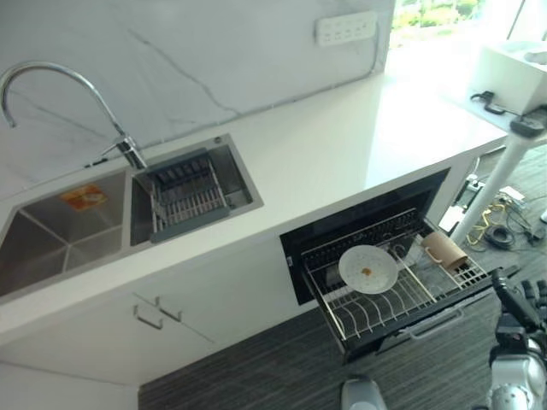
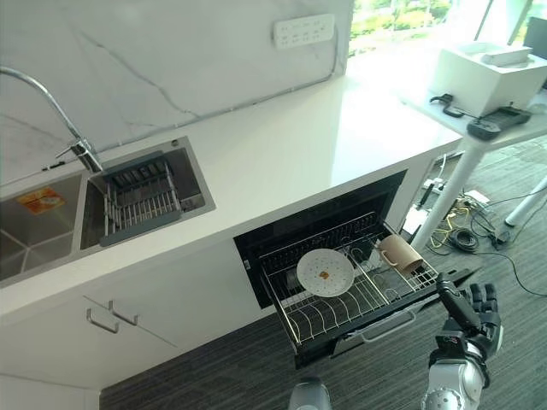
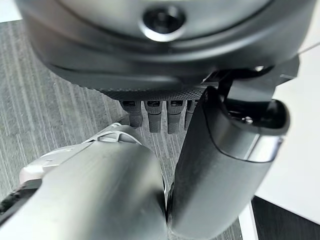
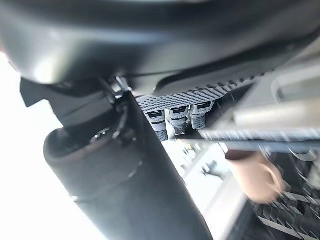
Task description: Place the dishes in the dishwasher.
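- White countertop (image 1: 359, 145) runs above the open dishwasher (image 2: 256, 248)
- Wire rack (image 2: 342, 299) is pulled out over grey floor
- White plate (image 2: 325, 272) stands tilted in the rack's middle
- Tan mug (image 2: 400, 254) lies on its side near the rack's right end
- Right hand (image 2: 470, 312) hovers just beside the rack's right corner, fingers straight, empty
- Left hand (image 3: 165, 107) hangs over the floor, fingers relaxed, holding nothing

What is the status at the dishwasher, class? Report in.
Right hand open, empty, beside the pulled-out rack. Left hand open, empty. White plate and tan cup in rack. Nothing blocking.
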Motion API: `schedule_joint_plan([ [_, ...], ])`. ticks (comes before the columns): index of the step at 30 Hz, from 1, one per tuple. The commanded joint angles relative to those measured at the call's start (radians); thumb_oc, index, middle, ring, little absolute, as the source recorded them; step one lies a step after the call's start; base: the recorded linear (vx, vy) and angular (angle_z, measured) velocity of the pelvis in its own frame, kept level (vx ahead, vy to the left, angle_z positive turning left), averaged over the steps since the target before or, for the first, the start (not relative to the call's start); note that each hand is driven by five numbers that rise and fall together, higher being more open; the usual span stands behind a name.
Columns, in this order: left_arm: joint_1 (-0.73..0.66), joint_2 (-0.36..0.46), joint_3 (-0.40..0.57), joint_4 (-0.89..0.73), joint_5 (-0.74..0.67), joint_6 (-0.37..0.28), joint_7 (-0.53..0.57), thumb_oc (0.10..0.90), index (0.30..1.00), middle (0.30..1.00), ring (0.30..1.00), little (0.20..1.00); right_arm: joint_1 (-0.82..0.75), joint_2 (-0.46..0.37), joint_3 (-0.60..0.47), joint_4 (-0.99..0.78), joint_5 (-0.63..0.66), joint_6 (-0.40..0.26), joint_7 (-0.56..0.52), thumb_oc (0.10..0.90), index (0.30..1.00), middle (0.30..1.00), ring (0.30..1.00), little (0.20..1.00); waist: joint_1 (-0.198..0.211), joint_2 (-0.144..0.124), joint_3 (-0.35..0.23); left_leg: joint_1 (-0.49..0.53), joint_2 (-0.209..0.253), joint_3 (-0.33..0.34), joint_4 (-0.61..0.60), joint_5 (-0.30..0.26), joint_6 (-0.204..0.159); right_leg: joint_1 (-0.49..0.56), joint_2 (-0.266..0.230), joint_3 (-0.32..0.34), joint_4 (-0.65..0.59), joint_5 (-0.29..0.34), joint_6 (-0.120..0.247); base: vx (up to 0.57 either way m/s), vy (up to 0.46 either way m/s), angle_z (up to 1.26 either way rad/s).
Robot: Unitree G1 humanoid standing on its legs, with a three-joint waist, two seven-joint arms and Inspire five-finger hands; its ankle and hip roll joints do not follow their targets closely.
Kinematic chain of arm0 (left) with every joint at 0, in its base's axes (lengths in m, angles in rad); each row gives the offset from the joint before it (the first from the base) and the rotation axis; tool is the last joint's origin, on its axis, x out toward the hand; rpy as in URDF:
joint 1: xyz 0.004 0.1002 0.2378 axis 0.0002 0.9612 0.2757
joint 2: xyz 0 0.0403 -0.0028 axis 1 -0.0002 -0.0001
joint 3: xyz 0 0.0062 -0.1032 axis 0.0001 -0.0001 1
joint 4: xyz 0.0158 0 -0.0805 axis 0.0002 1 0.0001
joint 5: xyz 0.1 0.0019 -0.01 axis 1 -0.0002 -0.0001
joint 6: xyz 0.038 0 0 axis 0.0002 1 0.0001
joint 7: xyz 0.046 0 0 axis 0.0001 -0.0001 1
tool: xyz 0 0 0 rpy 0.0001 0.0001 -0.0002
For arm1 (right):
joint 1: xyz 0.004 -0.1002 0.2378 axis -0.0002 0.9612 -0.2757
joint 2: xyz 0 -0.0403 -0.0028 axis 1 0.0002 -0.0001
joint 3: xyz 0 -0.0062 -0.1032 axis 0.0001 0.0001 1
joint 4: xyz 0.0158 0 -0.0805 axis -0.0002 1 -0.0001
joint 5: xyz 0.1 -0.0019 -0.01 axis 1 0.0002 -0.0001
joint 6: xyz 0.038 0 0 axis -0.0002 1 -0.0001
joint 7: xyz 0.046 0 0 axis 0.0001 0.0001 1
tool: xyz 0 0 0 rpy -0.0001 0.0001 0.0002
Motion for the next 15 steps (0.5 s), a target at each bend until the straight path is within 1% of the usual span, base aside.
schedule_joint_plan([
  [1,0.012,-0.017,-0.008,-0.005,0.011,-0.017,-0.058,0.800,0.900,0.900,0.900,0.900,-0.074,-0.041,-0.074,-0.044,-0.027,-0.115,-0.070,0.800,0.900,0.900,0.900,0.900,-0.009,-0.042,0.035,-0.057,0.032,-0.053,0.182,-0.171,0.031,0.126,-0.029,-0.012,-0.187,0.069,0.067,0.00,0.000,0.00],
  [3,0.006,-0.018,-0.010,0.001,0.011,-0.016,-0.059,0.800,0.900,0.900,0.900,0.900,-0.074,-0.043,-0.073,-0.008,-0.031,-0.118,-0.095,0.800,0.900,0.900,0.900,0.900,-0.007,-0.041,0.034,-0.057,0.032,-0.053,0.182,-0.172,0.031,0.127,-0.030,-0.013,-0.187,0.069,0.067,0.00,0.000,0.00],
  [5,-0.004,-0.015,-0.015,0.009,0.006,-0.013,-0.059,0.800,0.900,0.900,0.900,0.900,-0.074,-0.048,-0.069,0.090,0.028,-0.072,-0.129,0.800,0.900,0.900,0.900,0.900,0.001,-0.040,0.034,-0.059,0.030,-0.059,0.182,-0.171,0.030,0.129,-0.032,-0.020,-0.187,0.070,0.066,0.00,0.000,0.00],
  [6,-0.009,-0.011,-0.015,0.014,0.005,-0.008,-0.061,0.800,0.900,0.900,0.900,0.900,-0.079,-0.048,-0.070,0.147,0.104,-0.038,-0.131,0.800,0.900,0.900,0.900,0.900,0.008,-0.040,0.033,-0.059,0.030,-0.061,0.182,-0.170,0.029,0.131,-0.033,-0.024,-0.187,0.070,0.066,0.00,0.000,0.00],
  [8,-0.017,-0.005,-0.018,0.021,0.007,-0.004,-0.062,0.800,0.900,0.900,0.900,0.900,-0.086,-0.041,-0.069,0.221,0.199,-0.021,-0.115,0.800,0.900,0.900,0.900,0.900,0.016,-0.040,0.031,-0.061,0.031,-0.065,0.182,-0.170,0.028,0.135,-0.034,-0.031,-0.187,0.068,0.065,0.00,0.000,0.00],
  [9,-0.020,-0.003,-0.017,0.026,0.009,-0.001,-0.065,0.800,0.900,0.900,0.900,0.900,-0.092,-0.034,-0.069,0.258,0.260,-0.006,-0.101,0.703,0.754,0.754,0.754,0.754,0.022,-0.040,0.030,-0.062,0.030,-0.068,0.182,-0.168,0.027,0.137,-0.035,-0.036,-0.187,0.069,0.064,0.01,-0.031,0.04],
  [10,-0.025,0.002,-0.019,0.034,0.010,0.001,-0.069,0.800,0.900,0.900,0.900,0.900,-0.098,-0.019,-0.062,0.300,0.360,0.020,-0.096,0.400,0.300,0.300,0.300,0.300,0.031,-0.039,0.029,-0.064,0.030,-0.073,0.182,-0.167,0.026,0.141,-0.036,-0.044,-0.187,0.068,0.062,0.01,-0.036,0.08],
  [12,-0.029,0.005,-0.017,0.051,0.018,0.000,-0.072,0.800,0.900,0.900,0.900,0.900,-0.111,0.000,-0.057,0.376,0.441,0.061,-0.066,0.400,0.300,0.300,0.300,0.300,0.048,-0.040,0.025,-0.065,0.027,-0.083,0.182,-0.167,0.026,0.149,-0.037,-0.059,-0.187,0.066,0.060,0.02,-0.040,0.16],
  [13,-0.029,0.005,-0.016,0.052,0.019,0.000,-0.072,0.800,0.900,0.900,0.900,0.900,-0.112,0.000,-0.056,0.384,0.449,0.067,-0.060,0.400,0.300,0.300,0.300,0.300,0.049,-0.040,0.025,-0.065,0.027,-0.084,0.182,-0.167,0.026,0.150,-0.037,-0.060,-0.187,0.065,0.060,0.03,-0.034,0.25],
  [15,-0.027,0.004,-0.015,0.078,0.026,-0.010,-0.073,0.800,0.900,0.900,0.900,0.900,-0.128,0.001,-0.064,0.470,0.520,0.113,-0.024,0.400,0.300,0.300,0.300,0.300,0.070,-0.040,0.019,-0.067,0.024,-0.097,0.182,-0.165,0.027,0.159,-0.038,-0.074,-0.187,0.062,0.058,0.04,-0.034,0.18],
])
